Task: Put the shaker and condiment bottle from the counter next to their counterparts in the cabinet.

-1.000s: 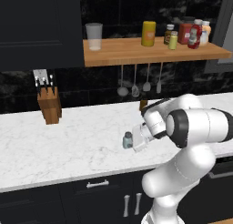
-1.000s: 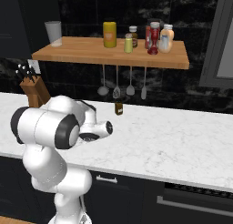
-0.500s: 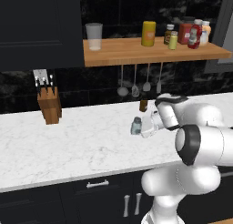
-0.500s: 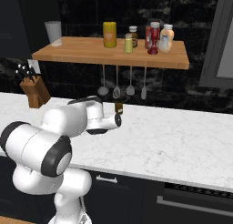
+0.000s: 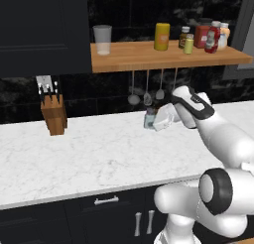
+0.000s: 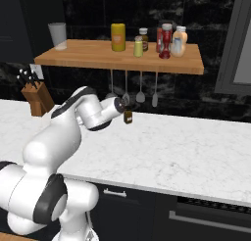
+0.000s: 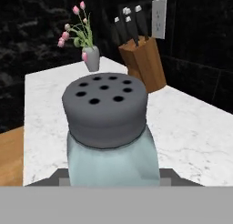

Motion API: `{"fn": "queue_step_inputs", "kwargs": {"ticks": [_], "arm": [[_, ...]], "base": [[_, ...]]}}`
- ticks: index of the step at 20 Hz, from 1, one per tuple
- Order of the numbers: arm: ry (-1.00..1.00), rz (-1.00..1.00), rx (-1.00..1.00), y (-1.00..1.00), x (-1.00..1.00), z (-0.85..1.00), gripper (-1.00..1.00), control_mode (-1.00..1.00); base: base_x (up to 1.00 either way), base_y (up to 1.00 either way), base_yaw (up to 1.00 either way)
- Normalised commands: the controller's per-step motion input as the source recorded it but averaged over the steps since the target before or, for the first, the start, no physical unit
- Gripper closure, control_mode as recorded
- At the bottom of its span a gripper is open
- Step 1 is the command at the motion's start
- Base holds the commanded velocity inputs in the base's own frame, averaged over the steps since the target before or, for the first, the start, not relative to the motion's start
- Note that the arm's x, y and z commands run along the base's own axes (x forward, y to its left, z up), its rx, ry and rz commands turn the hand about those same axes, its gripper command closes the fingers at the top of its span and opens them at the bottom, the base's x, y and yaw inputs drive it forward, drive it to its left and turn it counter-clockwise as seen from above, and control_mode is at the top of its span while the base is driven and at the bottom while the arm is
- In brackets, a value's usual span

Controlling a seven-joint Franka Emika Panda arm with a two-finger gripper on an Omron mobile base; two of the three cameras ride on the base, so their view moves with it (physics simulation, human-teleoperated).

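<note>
**Three viewpoints on one kitchen wall**

The scene is seen from behind the arm by two base cameras, one set to its left, one to its right, both aimed forward and down. The white worktop (image 5: pixel 89 153), the wooden shelf (image 5: pixel 163 57) and the knife block (image 5: pixel 53 120) are shared by both. The hand camera is placed very close behind the shaker (image 7: pixel 109 127), facing along the worktop toward the knife block and a flower vase (image 7: pixel 91 57).

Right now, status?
Gripper shut on shaker, lifted off counter. Cabinet above, counterparts at right end. Hanging utensils close behind.
</note>
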Motion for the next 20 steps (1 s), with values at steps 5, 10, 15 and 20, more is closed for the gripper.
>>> {"fn": "queue_step_inputs", "kwargs": {"ticks": [5, 10, 15, 20], "arm": [[0.0, -0.14, -0.05, -0.08, -0.1, 0.8, 1.0, -1.0], [0.0, -0.19, -0.02, -0.1, -0.09, 0.72, 1.0, -1.0], [-0.01, -0.21, -0.05, -0.03, 0.0, 0.65, 1.0, -1.0], [-0.05, -0.21, -0.01, -0.15, -0.05, 0.62, 1.0, -1.0]], "base": [[0.0, 0.0, 0.0], [0.0, 0.0, 0.0], [0.0, 0.0, 0.0], [0.0, 0.0, 0.0]]}}
